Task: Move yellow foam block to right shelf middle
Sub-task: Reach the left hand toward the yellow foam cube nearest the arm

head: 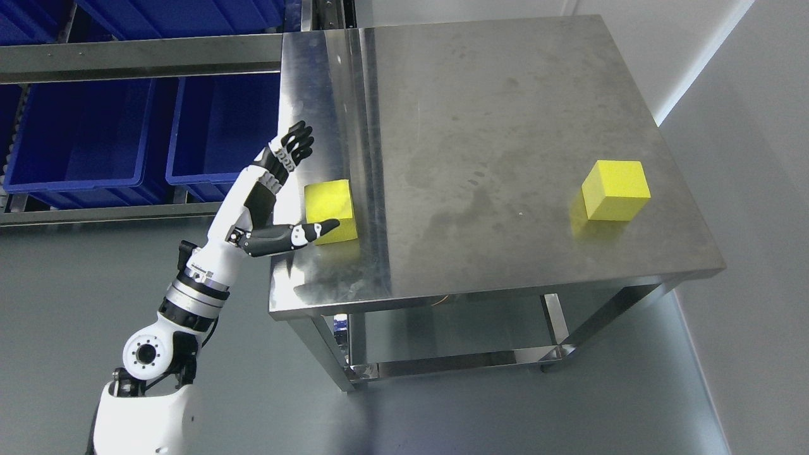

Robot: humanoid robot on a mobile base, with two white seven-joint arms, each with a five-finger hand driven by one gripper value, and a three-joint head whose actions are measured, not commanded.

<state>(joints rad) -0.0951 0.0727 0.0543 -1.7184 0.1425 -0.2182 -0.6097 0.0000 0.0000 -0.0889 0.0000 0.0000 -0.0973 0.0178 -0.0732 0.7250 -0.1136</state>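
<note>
Two yellow foam blocks lie on the steel table (493, 126). One yellow block (330, 208) sits near the table's left edge; the other yellow block (615, 189) rests near the right edge. My left hand (303, 183) hovers just left of the near block, fingers (296, 146) spread upward and thumb (316, 229) stretched across the block's lower front. The hand is open and holds nothing. My right arm does not show.
Blue bins (82, 136) stand on a metal rack (139, 58) to the left of the table. A white wall (746, 158) runs along the right. Grey floor (442, 411) lies in front, and the table has a lower crossbar (442, 361).
</note>
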